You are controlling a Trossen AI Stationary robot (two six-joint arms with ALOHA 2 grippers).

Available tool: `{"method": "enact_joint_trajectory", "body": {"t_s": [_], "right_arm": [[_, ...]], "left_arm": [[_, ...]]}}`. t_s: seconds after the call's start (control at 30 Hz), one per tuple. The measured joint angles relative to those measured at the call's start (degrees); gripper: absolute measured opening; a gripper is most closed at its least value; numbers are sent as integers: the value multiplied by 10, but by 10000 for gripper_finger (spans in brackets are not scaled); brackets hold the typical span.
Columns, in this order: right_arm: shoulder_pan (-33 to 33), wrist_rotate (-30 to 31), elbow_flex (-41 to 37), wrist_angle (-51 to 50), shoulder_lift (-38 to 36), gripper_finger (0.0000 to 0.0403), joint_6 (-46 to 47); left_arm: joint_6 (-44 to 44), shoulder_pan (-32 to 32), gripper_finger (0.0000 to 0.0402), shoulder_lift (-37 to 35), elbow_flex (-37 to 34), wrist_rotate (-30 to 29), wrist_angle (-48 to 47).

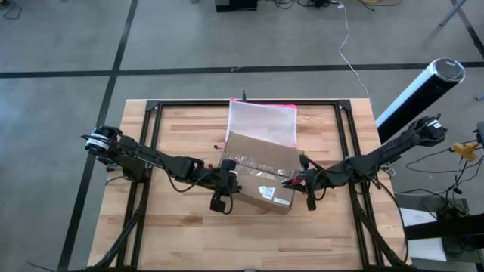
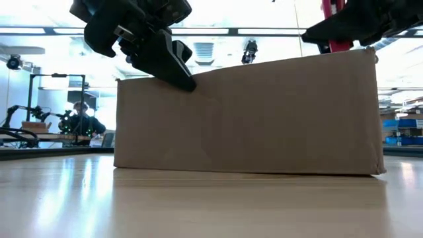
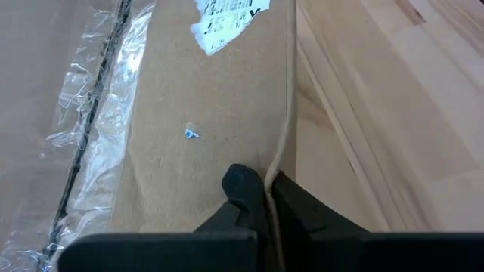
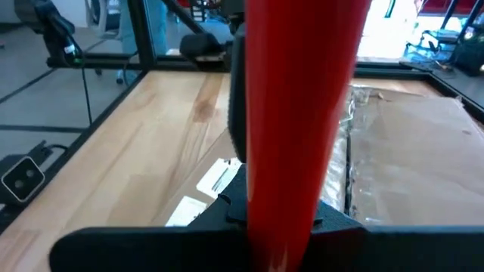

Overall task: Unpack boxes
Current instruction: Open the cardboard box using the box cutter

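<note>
**Both grippers at the box, one on each end**

The left gripper (image 3: 266, 198) is pinched shut on the top edge of the brown corrugated cardboard box (image 1: 261, 172), with crinkled clear tape (image 3: 87, 128) along its seam and a white label (image 3: 227, 19) on top. The right gripper (image 1: 291, 180) clamps a red, stick-like tool (image 4: 299, 113) at the box's opposite end. The box rests mid-table on the light wooden tabletop (image 1: 181, 234), partly covering a pink-edged translucent pouch (image 1: 262, 121) behind it.
</note>
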Motion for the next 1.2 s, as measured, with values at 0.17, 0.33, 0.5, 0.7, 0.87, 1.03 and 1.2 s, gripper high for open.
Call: {"method": "enact_joint_trajectory", "body": {"t_s": [0.17, 0.33, 0.5, 0.7, 0.87, 1.03, 1.2], "right_arm": [[0, 1, 0, 4, 20, 5, -2], [0, 4, 0, 5, 26, 5, -19], [0, 17, 0, 3, 25, 5, -38], [0, 46, 0, -4, 25, 5, -50], [0, 94, 0, -7, 25, 5, -54], [0, 150, -2, 4, 26, 5, -33], [2, 239, -3, 7, 26, 5, 30]], "left_arm": [[0, 0, 0, 0, 0, 4, 0], [0, 0, 0, 0, 0, 6, 0], [-4, 0, 0, 0, 0, 11, 0], [-6, 0, 0, 0, 0, 13, -1], [-16, 0, 0, 0, 0, 15, -2], [-22, 0, 0, 0, 0, 16, -2], [-48, 0, 0, 0, 0, 13, 7]]}}
